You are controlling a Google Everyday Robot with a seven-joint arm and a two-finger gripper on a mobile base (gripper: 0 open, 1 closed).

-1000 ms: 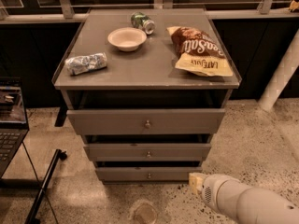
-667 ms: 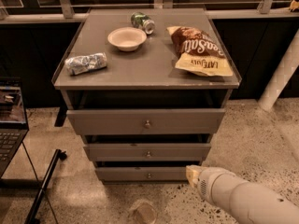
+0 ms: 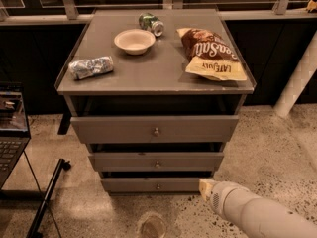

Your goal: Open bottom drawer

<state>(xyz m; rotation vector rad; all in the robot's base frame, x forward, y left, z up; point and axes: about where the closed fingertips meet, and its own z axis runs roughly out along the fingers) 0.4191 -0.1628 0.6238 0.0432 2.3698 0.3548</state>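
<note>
A grey-brown cabinet holds three flat drawer fronts, each with a small round metal knob. The bottom drawer (image 3: 148,185) is the thinnest front, just above the floor, with its knob (image 3: 158,186) at centre. My gripper (image 3: 205,186) comes in from the lower right on a white arm. Its tip sits right at the bottom drawer's right end, to the right of the knob.
On the cabinet top lie a white bowl (image 3: 134,40), a green can (image 3: 151,23), a chip bag (image 3: 210,54) and a crumpled silver packet (image 3: 90,66). A laptop (image 3: 11,128) stands at left, with a black pole (image 3: 47,198) on the floor. A white pipe (image 3: 298,78) stands at right.
My arm has moved a little down, bringing the gripper tip to the right end of the bottom drawer. The drawers have not moved.
</note>
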